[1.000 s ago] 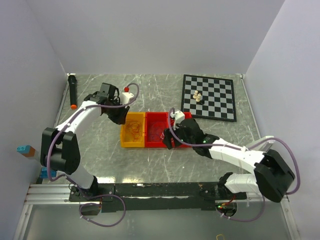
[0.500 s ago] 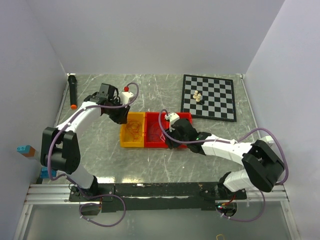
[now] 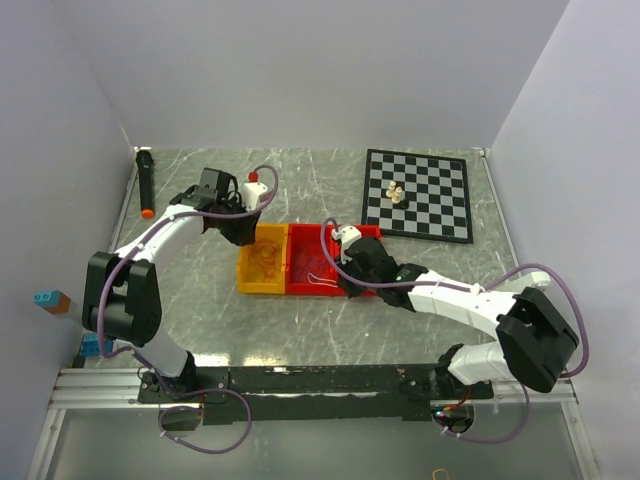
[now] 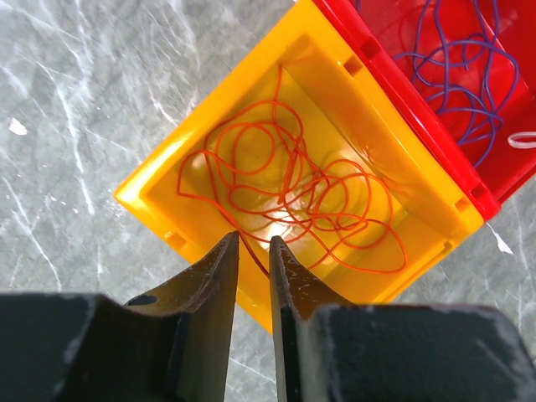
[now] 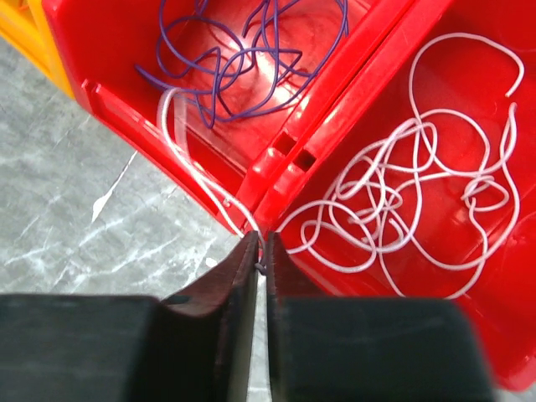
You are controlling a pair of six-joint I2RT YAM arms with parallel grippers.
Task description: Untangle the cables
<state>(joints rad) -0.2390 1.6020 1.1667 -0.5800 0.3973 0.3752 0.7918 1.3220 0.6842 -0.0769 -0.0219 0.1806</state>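
The orange cable (image 4: 293, 184) lies in loose loops in the yellow bin (image 4: 134, 188). My left gripper (image 4: 254, 243) hangs over that bin's back left corner, its jaws a narrow gap apart, and one orange strand runs down between them. The purple cable (image 5: 243, 59) sits in the left red bin (image 5: 109, 92). Most of the white cable (image 5: 419, 193) is coiled in the right red bin. One white strand (image 5: 180, 142) crosses the left red bin to my right gripper (image 5: 260, 243), which is shut on it at the bins' front edge. From above, the left gripper (image 3: 243, 235) and the right gripper (image 3: 345, 288) flank the bins.
A chessboard (image 3: 417, 195) with a few pieces (image 3: 395, 193) lies at the back right. A black marker with an orange tip (image 3: 146, 185) lies at the back left. A small white part with a red cap (image 3: 254, 185) sits on the left gripper.
My right gripper has closed on the white strand. The bins have shifted slightly left. The left arm has barely moved.
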